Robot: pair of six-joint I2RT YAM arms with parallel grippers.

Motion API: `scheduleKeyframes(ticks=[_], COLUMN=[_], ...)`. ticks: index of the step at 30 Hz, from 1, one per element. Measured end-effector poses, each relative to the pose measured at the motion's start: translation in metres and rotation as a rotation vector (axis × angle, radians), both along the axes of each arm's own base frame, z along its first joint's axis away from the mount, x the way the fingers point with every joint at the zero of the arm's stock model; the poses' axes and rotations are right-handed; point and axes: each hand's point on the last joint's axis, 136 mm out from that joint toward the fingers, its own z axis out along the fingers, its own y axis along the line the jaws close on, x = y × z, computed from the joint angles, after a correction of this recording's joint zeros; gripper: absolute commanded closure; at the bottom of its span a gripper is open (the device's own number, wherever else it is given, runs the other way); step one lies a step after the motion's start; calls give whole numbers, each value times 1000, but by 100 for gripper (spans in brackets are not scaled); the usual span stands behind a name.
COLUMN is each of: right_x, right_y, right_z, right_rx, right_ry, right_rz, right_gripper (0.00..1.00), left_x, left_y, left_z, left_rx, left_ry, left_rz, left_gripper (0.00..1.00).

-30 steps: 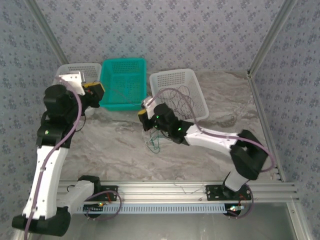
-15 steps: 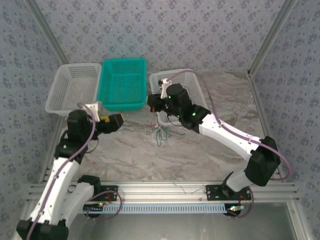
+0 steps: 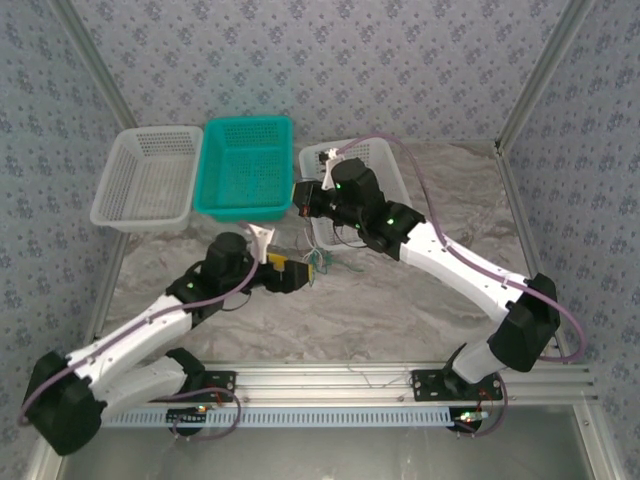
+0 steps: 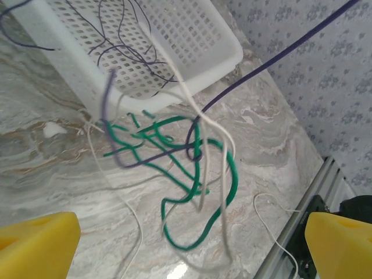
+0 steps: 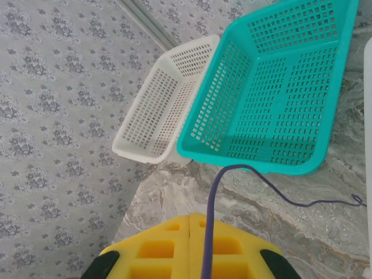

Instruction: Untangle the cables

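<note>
Left gripper [image 4: 186, 250]: jaws wide apart, low over the marble table [image 4: 52, 174], holding nothing; both yellow fingers [image 4: 36, 244] are cut off by the frame edge. Right gripper [image 5: 190, 251]: pinched together on a purple strand [image 5: 210, 221] (too fine to trace from overhead). Cables [image 4: 195, 157], green, purple and cream, are knotted just beside the white basket [image 4: 192, 40], with some strands over its rim. Right wrist view: teal basket [image 5: 273, 87] just beside a second white basket [image 5: 157, 104]
</note>
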Motion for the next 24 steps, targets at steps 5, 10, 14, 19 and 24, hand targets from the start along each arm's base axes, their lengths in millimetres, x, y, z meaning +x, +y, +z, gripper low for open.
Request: scheduleKeyframes(ticks=[5,10,14,19,24], right_x=[1,4,7,17,41], right_y=[1,-1,-3,-18,-60], right_z=[-4,4,11,3,-3], right_rx=[-3,14,32,14,-12], right_ry=[23,26,30,64,90], right_rz=[-10,-34,-44,-87,-192], right_gripper=[100,100,100,100,100], left_x=[12,22,30,38,44], left_y=[-7,-5,1,19,62], left_z=[-18,-33,-40,-40,-26], left_rx=[68,118,135,125,128], left_ry=[-16,-18,-8,-19,-39], left_rz=[30,64,99,158,303], left_gripper=[45,80,100,100,100])
